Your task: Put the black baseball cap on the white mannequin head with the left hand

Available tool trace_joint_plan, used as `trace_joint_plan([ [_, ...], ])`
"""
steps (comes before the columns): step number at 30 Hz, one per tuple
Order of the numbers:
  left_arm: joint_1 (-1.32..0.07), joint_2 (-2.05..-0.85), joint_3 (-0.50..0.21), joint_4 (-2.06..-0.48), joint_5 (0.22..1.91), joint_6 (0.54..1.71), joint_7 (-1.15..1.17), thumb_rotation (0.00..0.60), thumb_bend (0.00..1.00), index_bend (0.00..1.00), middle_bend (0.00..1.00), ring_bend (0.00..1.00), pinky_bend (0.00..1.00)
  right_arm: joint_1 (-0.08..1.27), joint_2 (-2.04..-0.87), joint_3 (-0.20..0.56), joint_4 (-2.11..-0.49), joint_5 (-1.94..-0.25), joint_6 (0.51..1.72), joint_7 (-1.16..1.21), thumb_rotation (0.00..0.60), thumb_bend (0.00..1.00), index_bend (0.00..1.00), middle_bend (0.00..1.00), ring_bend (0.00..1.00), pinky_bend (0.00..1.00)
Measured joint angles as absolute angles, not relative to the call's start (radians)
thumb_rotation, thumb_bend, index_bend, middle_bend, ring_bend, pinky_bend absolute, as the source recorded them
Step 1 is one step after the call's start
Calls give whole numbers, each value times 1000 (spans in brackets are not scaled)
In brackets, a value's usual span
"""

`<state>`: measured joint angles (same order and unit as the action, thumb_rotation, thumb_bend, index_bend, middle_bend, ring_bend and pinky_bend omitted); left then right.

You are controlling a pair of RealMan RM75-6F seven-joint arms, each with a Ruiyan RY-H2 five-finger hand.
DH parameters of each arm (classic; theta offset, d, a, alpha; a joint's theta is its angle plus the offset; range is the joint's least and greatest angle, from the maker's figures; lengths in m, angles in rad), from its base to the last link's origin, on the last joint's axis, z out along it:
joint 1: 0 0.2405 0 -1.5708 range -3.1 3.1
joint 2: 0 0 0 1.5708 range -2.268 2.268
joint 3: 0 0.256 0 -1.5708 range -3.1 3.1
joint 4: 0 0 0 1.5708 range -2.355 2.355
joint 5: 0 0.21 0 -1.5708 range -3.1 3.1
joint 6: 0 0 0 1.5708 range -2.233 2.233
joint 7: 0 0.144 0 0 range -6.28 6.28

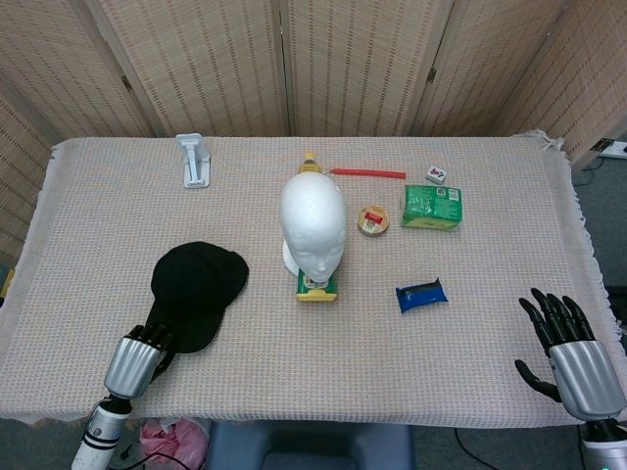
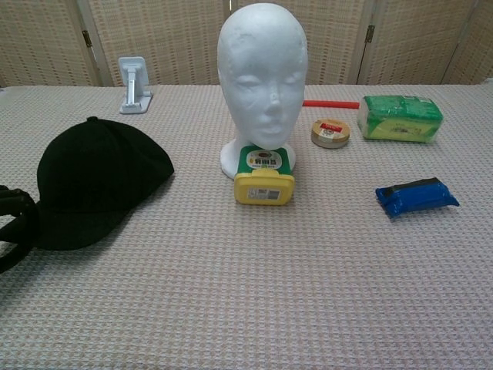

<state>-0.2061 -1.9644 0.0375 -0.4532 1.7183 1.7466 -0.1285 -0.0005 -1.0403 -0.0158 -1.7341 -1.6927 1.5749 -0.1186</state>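
The black baseball cap [image 1: 196,289] lies on the woven cloth left of the white mannequin head [image 1: 313,223]. That head stands upright mid-table, facing the near edge. My left hand [image 1: 137,354] is at the near left, its dark fingers closed on the cap's brim. In the chest view the cap [image 2: 100,181] shows its crown raised with the top button visible. There the left hand [image 2: 14,220] sits at the frame's left edge, against the brim, and the mannequin head [image 2: 262,77] is in the middle. My right hand [image 1: 568,348] hangs at the near right with fingers spread, holding nothing.
A yellow bottle with a green label [image 1: 316,286] lies right in front of the mannequin base. A blue packet [image 1: 421,294], green pack [image 1: 431,207], round tin [image 1: 373,219], red stick [image 1: 367,173] and small tile [image 1: 436,175] sit to the right. A white stand [image 1: 195,160] is far left.
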Motion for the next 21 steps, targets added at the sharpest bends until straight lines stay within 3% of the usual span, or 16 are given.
trace_joint_plan([
  [8,-213,-2013,7,-362,1688,1816,-208,600,405,742,747,569,728,2,-1043,-15,-1736,-1684,1564,-128,600,192,0,0,0,0],
  [21,-267,-2026,-21,-268,1668,1942,-245,600,405,751,755,574,731,5,-1043,-12,-1741,-1669,1553,-138,600,192,0,0,0,0],
])
